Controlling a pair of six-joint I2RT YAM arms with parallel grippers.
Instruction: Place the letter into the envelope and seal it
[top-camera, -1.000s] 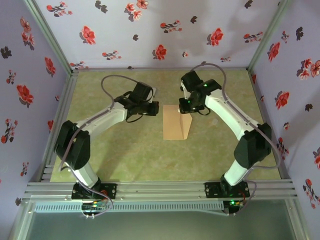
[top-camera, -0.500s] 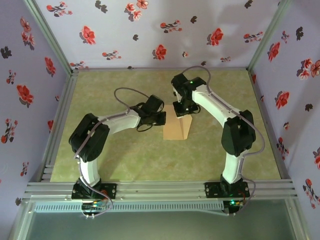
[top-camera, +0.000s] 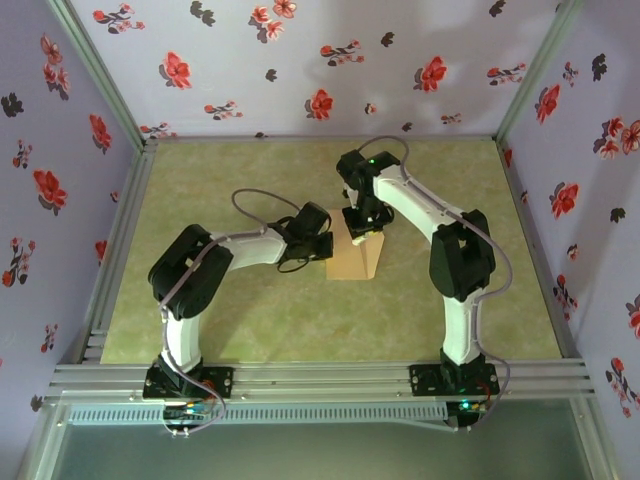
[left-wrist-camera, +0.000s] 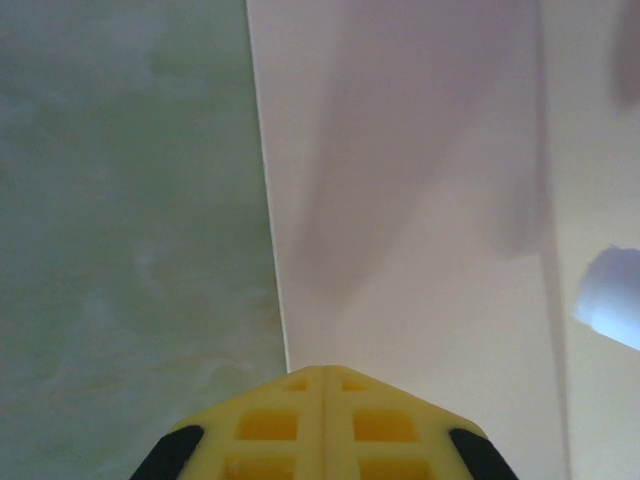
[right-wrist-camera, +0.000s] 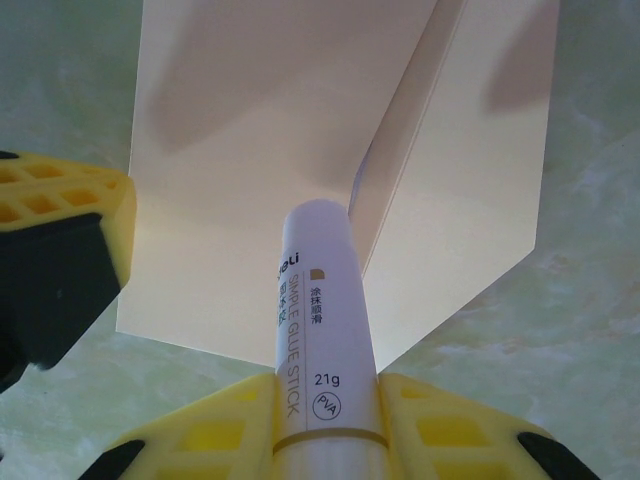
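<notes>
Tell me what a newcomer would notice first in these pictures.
The eye goes first to the white glue stick clamped in the right gripper, its tip pointing at the tan envelope that lies mid-way across the green table. The left gripper, shut, sits at the envelope's left edge. Lilac walls dotted with red flowers stand around the scene.

The envelope is plain tan-brown. The glue stick is white with gold letters. The left gripper and right gripper are yellow and black. The table is blotchy green. The walls are pale purple with red flowers
</notes>
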